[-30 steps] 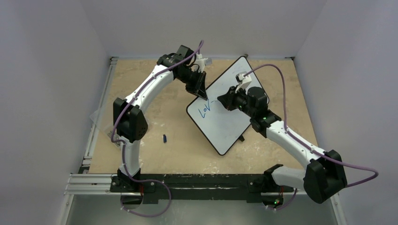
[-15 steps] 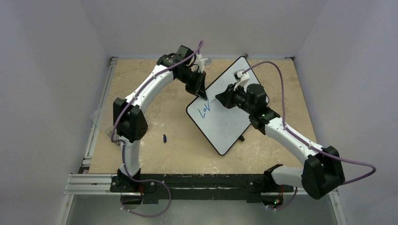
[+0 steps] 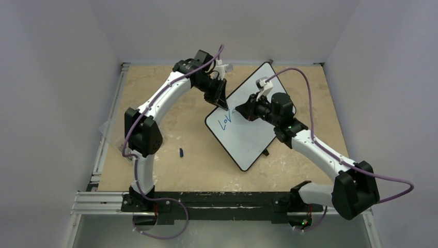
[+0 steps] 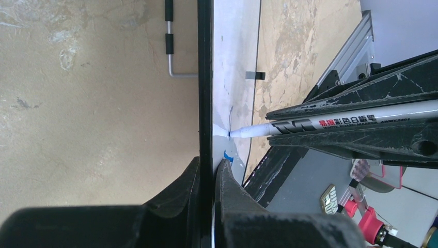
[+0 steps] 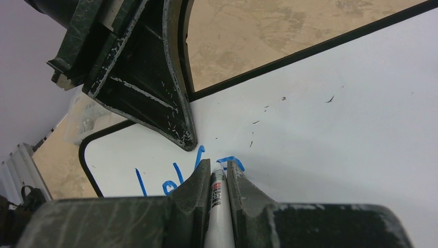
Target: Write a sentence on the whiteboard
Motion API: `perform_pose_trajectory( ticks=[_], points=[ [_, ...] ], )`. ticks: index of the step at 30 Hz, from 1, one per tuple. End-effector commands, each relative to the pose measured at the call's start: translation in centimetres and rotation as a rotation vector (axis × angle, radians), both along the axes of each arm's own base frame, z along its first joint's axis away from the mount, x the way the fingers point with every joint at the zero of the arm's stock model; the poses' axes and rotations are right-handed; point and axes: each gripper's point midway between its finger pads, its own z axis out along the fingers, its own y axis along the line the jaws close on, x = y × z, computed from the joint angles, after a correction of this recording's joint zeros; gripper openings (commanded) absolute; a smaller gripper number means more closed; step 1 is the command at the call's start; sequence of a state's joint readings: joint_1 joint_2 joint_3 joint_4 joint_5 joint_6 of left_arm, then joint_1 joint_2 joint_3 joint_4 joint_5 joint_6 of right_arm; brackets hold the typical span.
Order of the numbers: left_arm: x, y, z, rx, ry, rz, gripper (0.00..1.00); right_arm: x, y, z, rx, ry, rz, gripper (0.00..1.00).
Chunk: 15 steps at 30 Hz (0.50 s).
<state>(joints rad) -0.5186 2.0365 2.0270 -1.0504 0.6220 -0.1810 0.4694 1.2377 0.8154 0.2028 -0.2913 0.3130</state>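
Two pinches shared the job: the left gripper (image 3: 224, 105) clamped the far-left rim of the whiteboard (image 3: 253, 139), angled across the table (image 3: 175, 129) and likely light, stiff and slick, while the right gripper (image 5: 218, 168) squeezed the marker (image 4: 310, 125) at the sentence (image 3: 225, 122).
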Motion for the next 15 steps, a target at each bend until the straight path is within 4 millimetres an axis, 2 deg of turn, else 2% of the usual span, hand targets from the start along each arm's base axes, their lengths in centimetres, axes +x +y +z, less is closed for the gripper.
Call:
perform_pose_trajectory(
  ticks=[1,9,15],
  points=[
    [2.0,1.6,-2.1,0.163,-0.142,0.022,0.00,-0.6,0.2,0.2,0.002,-0.019,0.032,0.00],
    [2.0,1.5,-1.9,0.159,-0.145,0.022,0.00,-1.1,-0.7,-2.4,-0.040,0.030,-0.002,0.00],
    [2.0,1.5,-1.8,0.154,-0.146,0.020,0.00,-0.6,-1.9,-2.9,-0.069,0.035,-0.070,0.00]
  ],
)
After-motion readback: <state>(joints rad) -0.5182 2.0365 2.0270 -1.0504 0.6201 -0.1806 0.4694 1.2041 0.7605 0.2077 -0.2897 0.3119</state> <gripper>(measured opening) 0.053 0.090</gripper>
